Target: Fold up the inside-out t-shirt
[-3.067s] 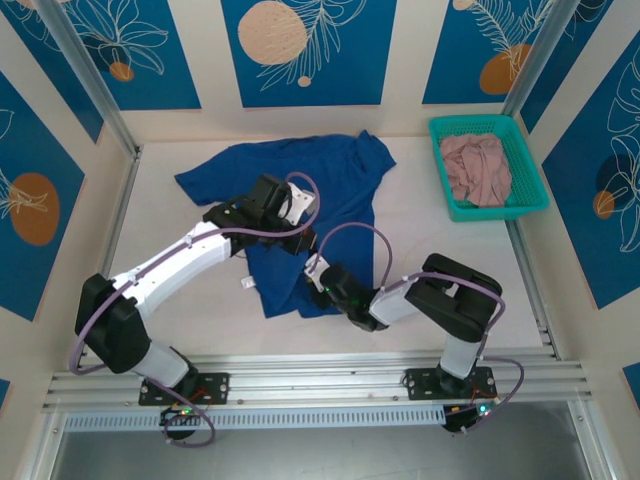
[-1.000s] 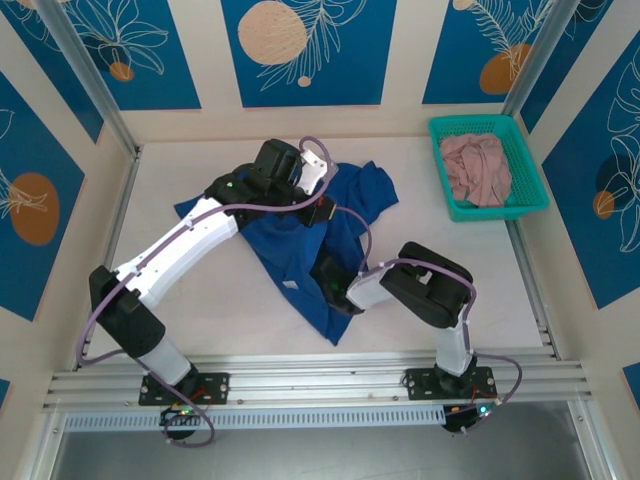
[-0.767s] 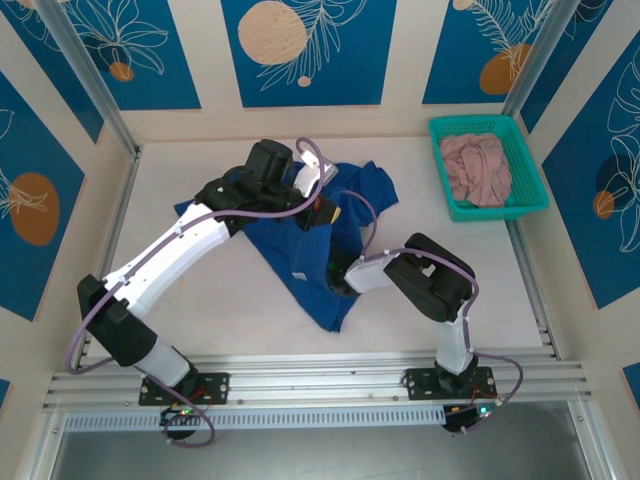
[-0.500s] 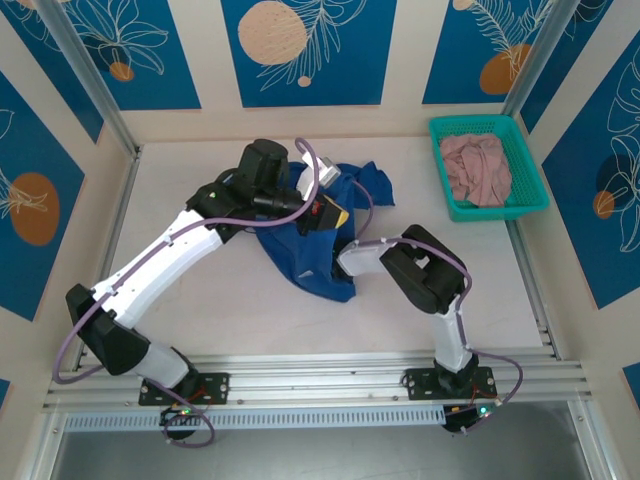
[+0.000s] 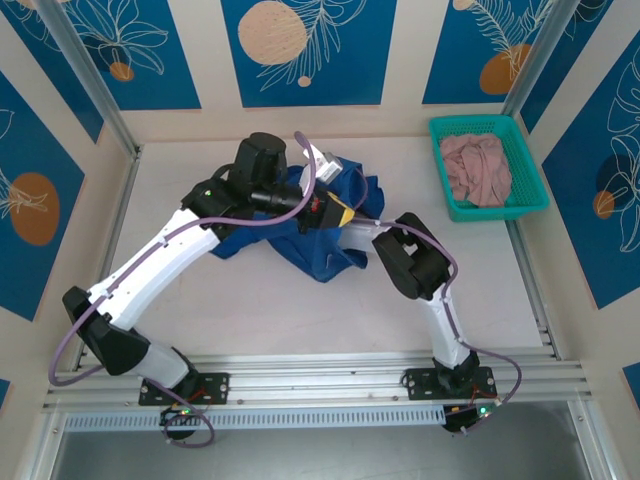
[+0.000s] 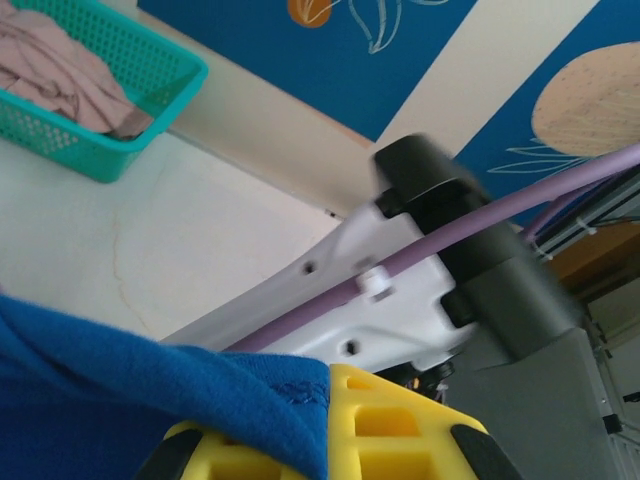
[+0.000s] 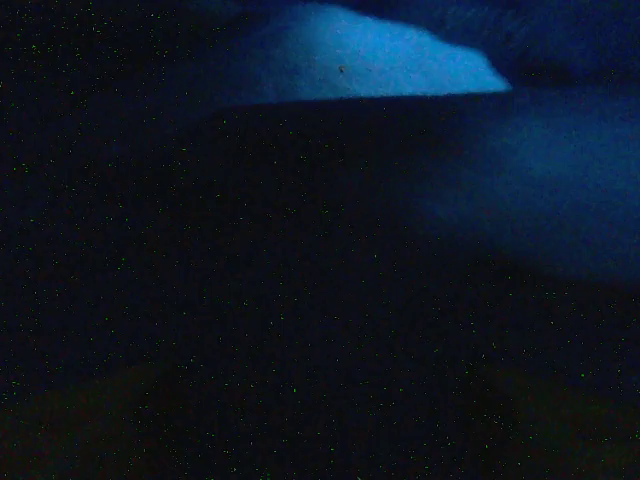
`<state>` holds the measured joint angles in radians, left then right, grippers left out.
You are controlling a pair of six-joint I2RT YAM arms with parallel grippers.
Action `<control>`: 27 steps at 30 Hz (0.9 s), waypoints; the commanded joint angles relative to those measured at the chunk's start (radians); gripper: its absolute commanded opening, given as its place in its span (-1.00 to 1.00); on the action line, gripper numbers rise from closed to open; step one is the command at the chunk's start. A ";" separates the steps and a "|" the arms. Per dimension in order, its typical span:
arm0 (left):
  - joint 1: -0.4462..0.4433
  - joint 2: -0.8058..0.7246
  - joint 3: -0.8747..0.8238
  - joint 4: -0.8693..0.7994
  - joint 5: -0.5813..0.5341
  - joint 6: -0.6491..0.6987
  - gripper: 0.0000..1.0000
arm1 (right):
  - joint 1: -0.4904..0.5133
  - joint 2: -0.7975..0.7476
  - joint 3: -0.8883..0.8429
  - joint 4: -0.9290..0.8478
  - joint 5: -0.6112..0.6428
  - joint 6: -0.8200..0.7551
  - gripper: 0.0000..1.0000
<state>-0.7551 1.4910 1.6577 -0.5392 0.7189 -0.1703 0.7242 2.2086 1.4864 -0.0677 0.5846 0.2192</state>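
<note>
The royal-blue t-shirt (image 5: 318, 252) lies bunched in a heap at mid-table. My left gripper (image 5: 338, 212) hovers over its top right part, yellow fingers (image 6: 400, 430) shut on a fold of the blue cloth (image 6: 120, 400), which drapes over the left finger. My right arm (image 5: 410, 255) reaches left into the heap, and its gripper is buried under the cloth. The right wrist view is almost black, with one lit patch of blue fabric (image 7: 380, 60) pressed close to the lens. The right arm's white link (image 6: 400, 300) crosses the left wrist view.
A teal basket (image 5: 440, 170) holding the dusty-pink garment (image 5: 478, 170) stands at the back right, also seen as the basket (image 6: 130, 160) with pink cloth (image 6: 60, 70). Metal posts and patterned walls enclose the table; bare tabletop lies left and in front.
The left gripper has pulled the shirt up and toward the back, so the flat cloth is now a bunched heap. The right arm has swung back, following it under the cloth.
</note>
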 commanded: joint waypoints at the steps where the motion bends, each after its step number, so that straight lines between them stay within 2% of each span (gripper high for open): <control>1: -0.029 -0.025 0.080 0.017 0.120 -0.012 -1.00 | -0.015 0.031 0.055 -0.116 -0.048 0.014 0.52; 8: -0.036 -0.038 0.126 0.009 0.137 -0.014 -1.00 | -0.032 0.077 0.143 -0.221 -0.098 0.013 0.56; 10: -0.035 -0.057 0.115 0.002 0.087 -0.009 -1.00 | -0.036 0.086 0.153 -0.245 -0.111 0.014 0.55; 13: -0.025 -0.093 0.081 -0.001 -0.049 -0.016 -1.00 | -0.041 0.091 0.149 -0.267 -0.140 0.011 0.44; 14: -0.017 -0.104 0.068 0.003 -0.097 -0.025 -1.00 | -0.046 0.091 0.145 -0.275 -0.150 0.011 0.34; 18: 0.025 -0.169 -0.002 0.040 -0.269 -0.076 -1.00 | -0.064 0.082 0.119 -0.294 -0.216 -0.002 -0.38; 21: 0.067 -0.215 -0.053 0.035 -0.449 -0.094 -1.00 | -0.078 0.044 0.048 -0.241 -0.278 -0.027 -0.94; 22: 0.087 -0.230 -0.070 0.035 -0.505 -0.103 -1.00 | -0.082 0.027 0.021 -0.223 -0.297 -0.037 -1.00; 27: 0.196 -0.266 -0.172 0.049 -0.718 -0.136 -1.00 | -0.095 -0.106 -0.115 -0.127 -0.397 -0.070 -1.00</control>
<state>-0.6098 1.2415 1.5246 -0.5198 0.1829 -0.2699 0.6403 2.1525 1.4525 -0.1642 0.2974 0.1719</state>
